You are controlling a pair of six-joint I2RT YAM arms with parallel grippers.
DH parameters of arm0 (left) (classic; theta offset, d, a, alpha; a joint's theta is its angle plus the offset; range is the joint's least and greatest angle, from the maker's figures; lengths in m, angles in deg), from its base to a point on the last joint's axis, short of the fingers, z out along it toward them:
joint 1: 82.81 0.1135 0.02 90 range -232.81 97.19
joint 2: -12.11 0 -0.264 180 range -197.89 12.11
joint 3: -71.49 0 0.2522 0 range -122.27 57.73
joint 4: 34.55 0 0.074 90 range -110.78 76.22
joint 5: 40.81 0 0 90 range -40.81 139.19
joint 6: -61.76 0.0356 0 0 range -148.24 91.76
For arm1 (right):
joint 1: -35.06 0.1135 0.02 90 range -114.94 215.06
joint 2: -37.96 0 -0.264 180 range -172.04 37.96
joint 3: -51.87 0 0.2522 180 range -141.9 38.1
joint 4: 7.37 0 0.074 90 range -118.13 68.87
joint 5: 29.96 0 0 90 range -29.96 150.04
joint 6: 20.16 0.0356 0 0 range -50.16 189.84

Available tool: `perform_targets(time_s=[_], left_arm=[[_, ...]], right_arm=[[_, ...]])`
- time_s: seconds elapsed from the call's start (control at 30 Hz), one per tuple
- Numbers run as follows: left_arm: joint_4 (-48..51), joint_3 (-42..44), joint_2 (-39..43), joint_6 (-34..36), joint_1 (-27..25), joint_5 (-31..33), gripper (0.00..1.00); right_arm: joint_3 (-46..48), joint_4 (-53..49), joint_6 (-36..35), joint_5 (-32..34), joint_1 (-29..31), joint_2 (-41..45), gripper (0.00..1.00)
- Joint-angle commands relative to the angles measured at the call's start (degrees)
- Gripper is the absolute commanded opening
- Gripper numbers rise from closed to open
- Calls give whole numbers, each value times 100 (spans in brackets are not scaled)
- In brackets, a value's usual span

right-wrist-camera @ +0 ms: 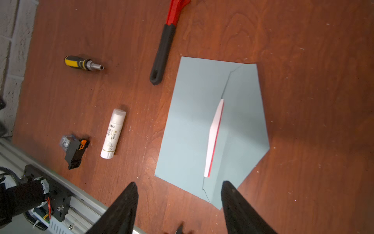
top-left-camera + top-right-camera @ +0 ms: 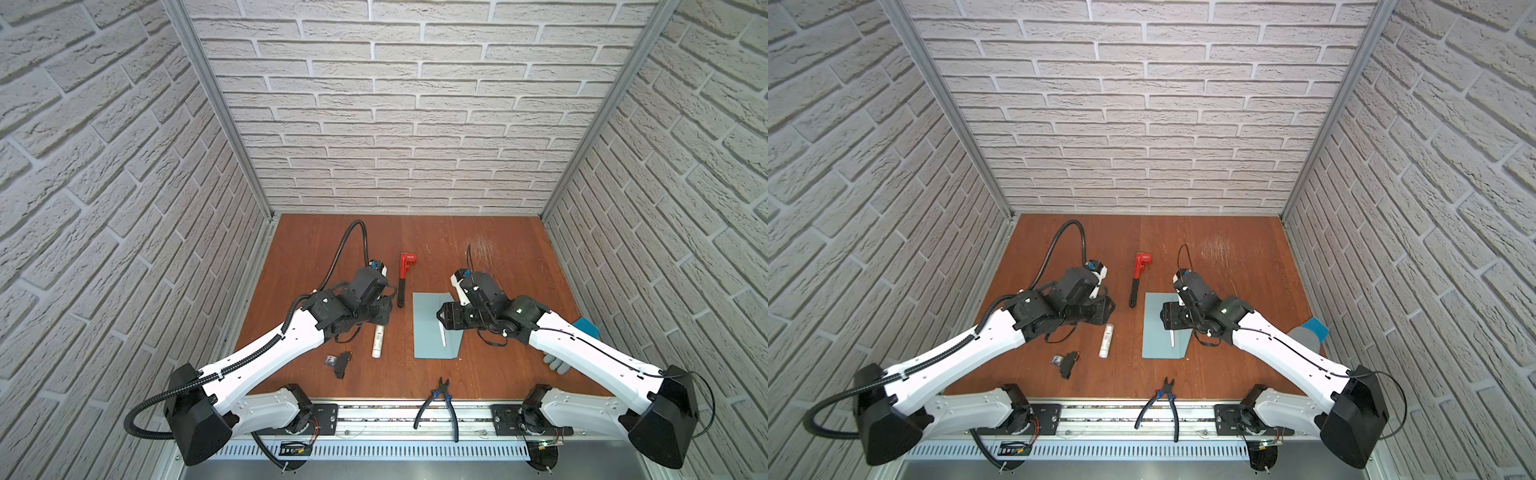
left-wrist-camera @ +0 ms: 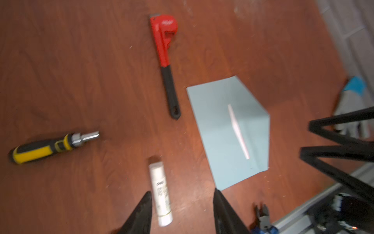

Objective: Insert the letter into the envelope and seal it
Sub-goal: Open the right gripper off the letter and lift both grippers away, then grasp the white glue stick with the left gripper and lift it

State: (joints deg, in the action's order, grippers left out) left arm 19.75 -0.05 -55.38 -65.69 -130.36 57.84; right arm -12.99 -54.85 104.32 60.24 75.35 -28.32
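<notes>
Two grippers, left (image 3: 182, 192) and right (image 1: 179, 183), hang with jaws apart and empty above the table (image 2: 498, 374). Below the right one the envelope (image 1: 192, 121) lies flat, flap open, the letter (image 1: 214, 137) tucked inside with one edge showing; the red wrench (image 2: 404, 272) lies beyond.

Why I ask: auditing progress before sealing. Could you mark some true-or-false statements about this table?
The letter is mostly tucked inside the envelope. True.
The envelope's flap is folded shut. False: it lies open.
The left end effector grips the glue stick. False: it is open; the stick lies on the table.
The right end effector is open and empty. True.
The red wrench rests on the envelope. False: it lies beside it, apart.
</notes>
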Motion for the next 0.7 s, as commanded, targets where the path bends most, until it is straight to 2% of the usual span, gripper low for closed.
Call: perform_targets(time_s=[0.0,0.33,0.67], left_arm=[[901,295,-66,-260,-44,503,49],[228,857,-620,-585,-175,-212,55],[-305,923,-1320,-798,-291,-333,56]], right_arm=[[223,868,-87,163,277,95,67],[499,1328,-21,159,609,-298,66],[697,1681,-151,132,689,-317,66]])
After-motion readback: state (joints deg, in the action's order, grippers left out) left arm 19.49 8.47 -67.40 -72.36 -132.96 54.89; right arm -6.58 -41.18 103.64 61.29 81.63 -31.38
